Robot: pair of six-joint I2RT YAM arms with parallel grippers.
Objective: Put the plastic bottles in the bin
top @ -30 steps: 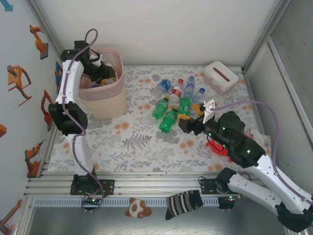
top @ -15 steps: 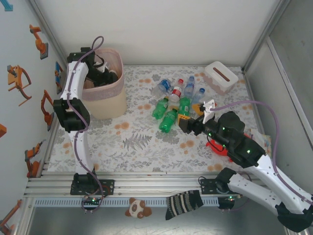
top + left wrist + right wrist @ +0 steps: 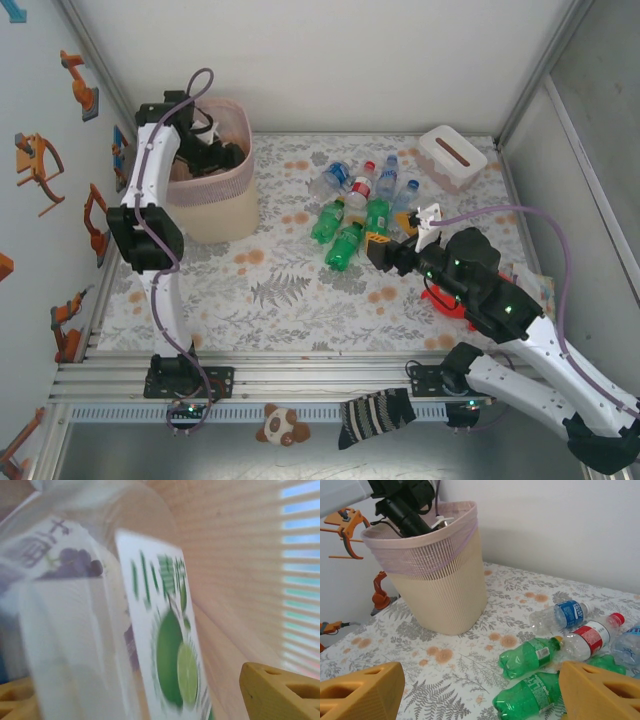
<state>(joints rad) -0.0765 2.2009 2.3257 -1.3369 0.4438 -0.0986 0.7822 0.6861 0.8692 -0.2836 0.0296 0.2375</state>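
Plastic bottles [image 3: 355, 215] mostly lay clustered mid-table; left gripper [image 3: 218, 156], down inside the bin [image 3: 215, 222], had just spread its jaws wide, dropping a lime-labelled bottle [image 3: 172, 650] there. Right gripper [image 3: 378, 252] hovered wide, empty, beside the cluster

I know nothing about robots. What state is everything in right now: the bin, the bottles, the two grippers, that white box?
bin: upright, pink liner folded over its rim.
left gripper: open, down inside the bin.
lime-label bottle: inside the bin, blurred, between the open jaws; contact unclear.
right gripper: open, empty, facing the loose bottles.
bottles on the table: lying on their sides in a cluster.
tissue box: upright, slot facing up.
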